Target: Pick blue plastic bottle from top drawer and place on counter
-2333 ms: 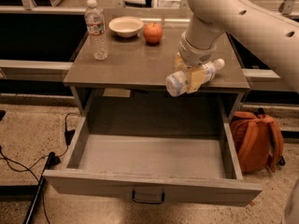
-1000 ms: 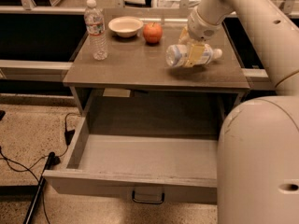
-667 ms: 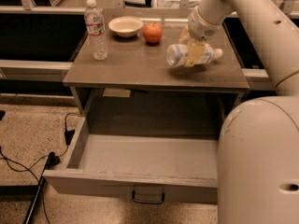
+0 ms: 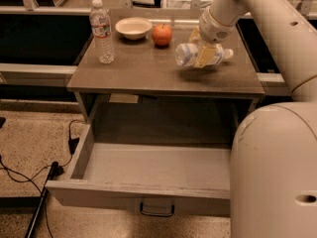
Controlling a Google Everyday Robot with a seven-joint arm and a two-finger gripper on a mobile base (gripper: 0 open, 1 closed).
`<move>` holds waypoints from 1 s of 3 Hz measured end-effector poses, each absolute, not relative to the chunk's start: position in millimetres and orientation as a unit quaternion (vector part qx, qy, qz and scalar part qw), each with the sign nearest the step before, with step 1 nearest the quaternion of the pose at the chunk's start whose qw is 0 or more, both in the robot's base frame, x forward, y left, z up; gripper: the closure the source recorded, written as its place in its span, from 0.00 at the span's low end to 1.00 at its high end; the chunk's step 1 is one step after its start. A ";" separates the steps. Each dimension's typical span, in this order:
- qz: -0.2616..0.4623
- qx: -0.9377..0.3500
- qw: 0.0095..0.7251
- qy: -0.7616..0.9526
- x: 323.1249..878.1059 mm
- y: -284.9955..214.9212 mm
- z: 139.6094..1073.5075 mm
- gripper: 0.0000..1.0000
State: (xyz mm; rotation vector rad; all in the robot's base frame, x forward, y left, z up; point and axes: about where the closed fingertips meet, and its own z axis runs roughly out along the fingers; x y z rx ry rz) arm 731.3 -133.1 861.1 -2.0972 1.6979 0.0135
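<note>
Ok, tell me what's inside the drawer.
Nothing on the drawer floor that shows; its right end is hidden by the robot's arm. The gripper is letting go of the bottle just over the counter.

The gripper [image 4: 204,56], tan-yellow, at two o'clock over the counter [image 4: 138,71], is letting go of the pale blue-white bottle [image 4: 184,54]. The counter is glossy grey-brown. The drawer [image 4: 153,170] is flat grey with a dark handle [image 4: 157,210]. The arm [image 4: 267,29] is cream-white. At eleven o'clock stands a clear bottle [image 4: 102,33] with a white cap; at twelve, a cream bowl [image 4: 133,28] and an orange-red fruit [image 4: 162,34]. The floor [image 4: 29,133] is speckled brown.
</note>
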 end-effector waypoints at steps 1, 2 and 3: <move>0.005 -0.758 0.220 0.614 731.3 -133.1 861.0 0.13; 0.005 -0.758 0.220 0.614 731.3 -133.1 861.0 0.00; 0.005 -0.758 0.220 0.614 731.5 -132.9 860.7 0.00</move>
